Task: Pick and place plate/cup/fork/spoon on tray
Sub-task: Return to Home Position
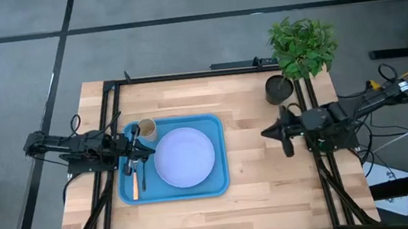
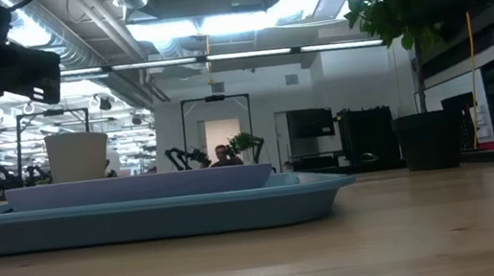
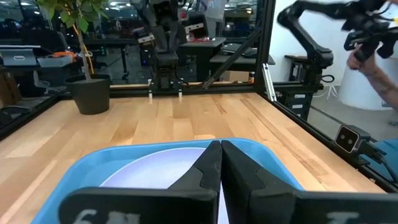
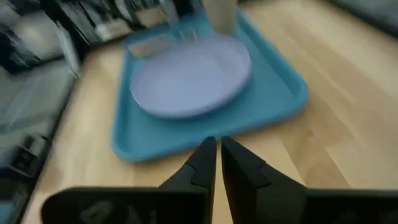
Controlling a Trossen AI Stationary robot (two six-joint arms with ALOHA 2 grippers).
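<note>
The blue tray lies left of the table's middle. On it rest the lavender plate, the tan cup upright at its far left corner, the orange-handled fork and the dark spoon along its left side. My left gripper hangs shut and level above the tray's left part, its fingers pointing over the plate. My right gripper is shut and holds nothing. It hangs above bare wood right of the tray, tipped down toward the tray and plate.
A green plant in a black pot stands at the far right, close beside my right arm. Dark frame rails run along the table's left, right and far edges. Bare wood lies between the tray and my right arm. A person's hand shows beyond the table.
</note>
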